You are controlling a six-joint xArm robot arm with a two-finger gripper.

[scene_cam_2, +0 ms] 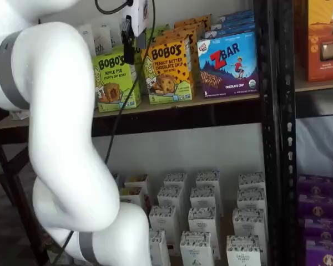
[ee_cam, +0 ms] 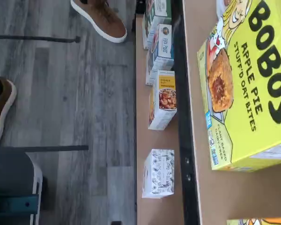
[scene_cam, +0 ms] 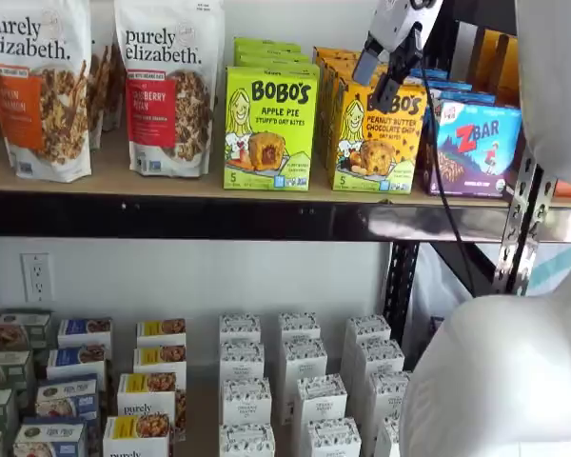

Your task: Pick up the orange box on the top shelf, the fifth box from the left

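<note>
Two black jaws (scene_cam: 385,74) before the orange box (scene_cam: 378,141) on the top shelf (scene_cam: 171,181), their gap impossible to tell.

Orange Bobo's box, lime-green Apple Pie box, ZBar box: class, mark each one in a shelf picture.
orange box (scene_cam: 378,133): a shelf view, front panel.
Apple Pie box (scene_cam: 269,129): a shelf view, front panel.
ZBar box (scene_cam_2: 228,65): a shelf view, front panel.

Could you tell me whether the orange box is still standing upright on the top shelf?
Upright: the orange box stands front-facing on the top shelf.
</note>
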